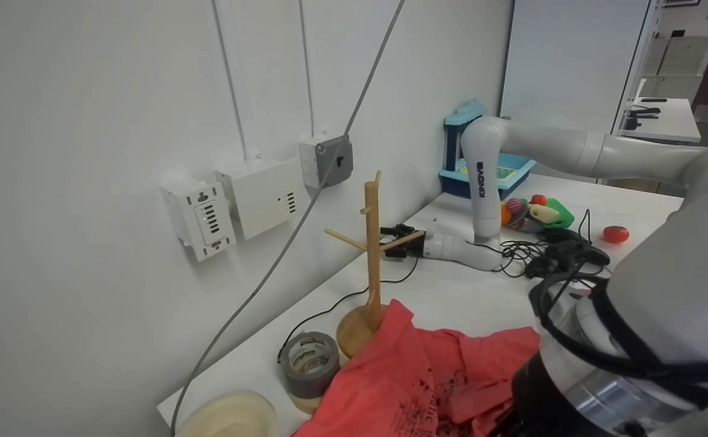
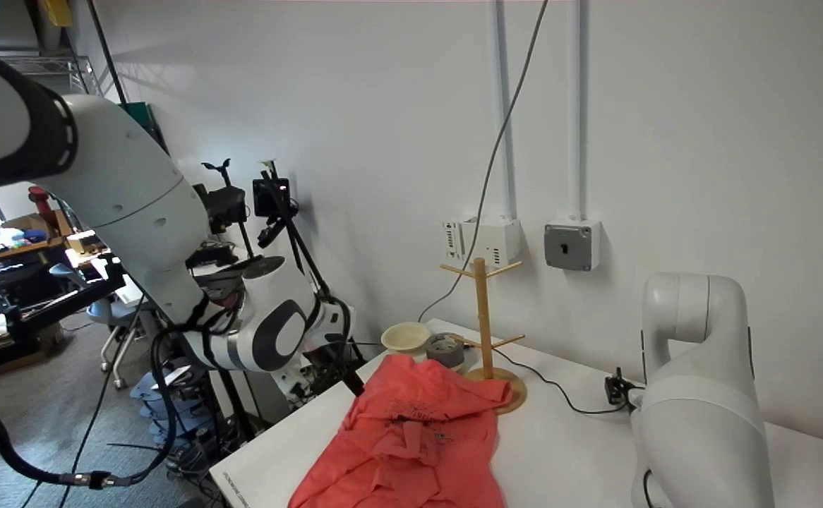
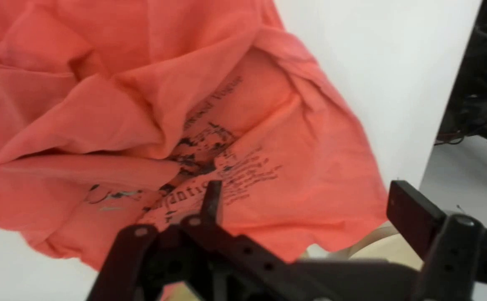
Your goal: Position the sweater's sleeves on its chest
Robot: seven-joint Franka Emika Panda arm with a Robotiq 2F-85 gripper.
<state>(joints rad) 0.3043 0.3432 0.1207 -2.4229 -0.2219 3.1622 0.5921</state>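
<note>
The coral-red sweater [image 1: 402, 376] lies crumpled on the white table in both exterior views [image 2: 390, 469]. Its chest [image 3: 264, 188] shows dark print in the wrist view, partly covered by folds. A folded piece of fabric, apparently a sleeve [image 3: 97, 121], lies bunched across the chest; it also shows in an exterior view [image 2: 408, 444]. I cannot clearly make out the second sleeve. My gripper [image 3: 306, 186] is open and empty, above the printed end of the sweater near its edge. In an exterior view the gripper [image 2: 344, 377] is at the table's edge, beside the sweater.
A wooden peg stand [image 1: 373, 255] touches or nearly touches the sweater. A tape roll [image 1: 311, 364] and a cream bowl [image 1: 232, 416] stand near the wall. Another robot arm [image 2: 701, 395], cables [image 1: 563, 255] and toy food [image 1: 542, 212] are farther along the table.
</note>
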